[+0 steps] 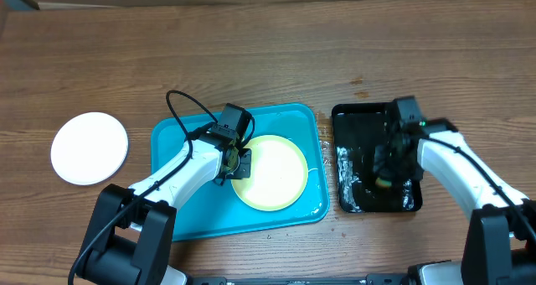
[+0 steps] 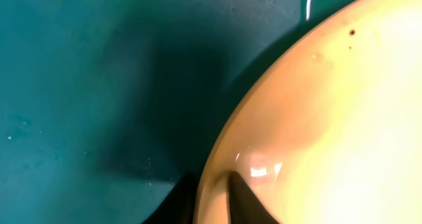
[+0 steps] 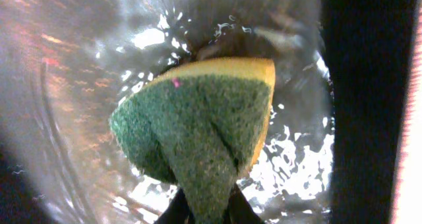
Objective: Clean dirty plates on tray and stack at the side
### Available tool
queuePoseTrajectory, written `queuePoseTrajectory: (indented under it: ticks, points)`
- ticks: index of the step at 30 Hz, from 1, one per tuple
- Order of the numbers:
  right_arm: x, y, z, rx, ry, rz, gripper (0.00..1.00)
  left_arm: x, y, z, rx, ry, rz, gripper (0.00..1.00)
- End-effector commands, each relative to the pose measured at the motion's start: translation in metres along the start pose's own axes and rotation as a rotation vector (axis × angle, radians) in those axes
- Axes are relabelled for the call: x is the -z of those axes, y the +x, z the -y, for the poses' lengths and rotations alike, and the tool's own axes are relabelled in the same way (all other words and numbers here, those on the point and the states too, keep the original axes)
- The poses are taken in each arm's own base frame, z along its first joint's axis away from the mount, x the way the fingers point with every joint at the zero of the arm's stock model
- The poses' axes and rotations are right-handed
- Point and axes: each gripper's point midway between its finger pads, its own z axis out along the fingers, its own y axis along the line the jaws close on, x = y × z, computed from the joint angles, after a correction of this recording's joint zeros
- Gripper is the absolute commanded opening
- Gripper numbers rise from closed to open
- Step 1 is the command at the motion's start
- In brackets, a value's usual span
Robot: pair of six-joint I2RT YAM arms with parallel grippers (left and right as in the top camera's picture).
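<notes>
One white plate (image 1: 90, 147) set aside; left pincer (image 1: 237, 161) pinches yellow plate (image 1: 276, 178) on tray (image 1: 180, 211), right pincer (image 1: 383, 174) grips sponge (image 3: 198, 128); cleaning looks unfinished.

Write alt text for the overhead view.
The left claw grips the rim of a yellow-green plate lying in a blue tray on a wooden table. Beside it, the right claw holds a sponge in a wet black tray. A white plate lies alone at far left.
</notes>
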Motion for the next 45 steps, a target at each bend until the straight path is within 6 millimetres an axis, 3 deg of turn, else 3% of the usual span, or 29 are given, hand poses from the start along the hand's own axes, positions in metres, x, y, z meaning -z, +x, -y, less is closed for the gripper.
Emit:
queuePoseTrajectory:
  ticks: [1,18,21,26,32,36,43,45]
  points:
    - [0.023,-0.024,-0.008,-0.006,-0.027,0.066,0.09,-0.008,0.006,-0.001,-0.005,-0.010,-0.031,0.07]
    - [0.027,-0.020,-0.013,-0.020,-0.053,0.042,0.04,-0.008,0.005,-0.001,-0.004,-0.009,-0.028,0.04]
    - [0.038,-0.019,-0.037,0.023,-0.187,0.015,0.04,-0.008,0.005,-0.001,-0.004,-0.008,-0.027,0.04]
    - [0.070,-0.010,-0.109,0.113,-0.573,-0.036,0.04,-0.008,0.004,-0.001,-0.004,-0.007,-0.024,0.04]
    - [0.082,0.008,-0.172,0.278,-0.696,-0.008,0.04,-0.008,0.004,-0.001,-0.004,-0.007,-0.023,0.04]
    - [0.075,0.029,-0.212,0.365,-0.706,0.024,0.04,-0.008,0.004,-0.001,-0.004,-0.007,-0.023,0.04]
    - [0.037,0.057,-0.245,0.430,-0.556,0.074,0.04,-0.008,0.004,-0.001,-0.004,-0.007,-0.024,0.04]
    - [0.031,0.065,-0.256,0.463,-0.565,0.071,0.13,-0.008,0.004,-0.001,-0.004,-0.007,-0.024,0.04]
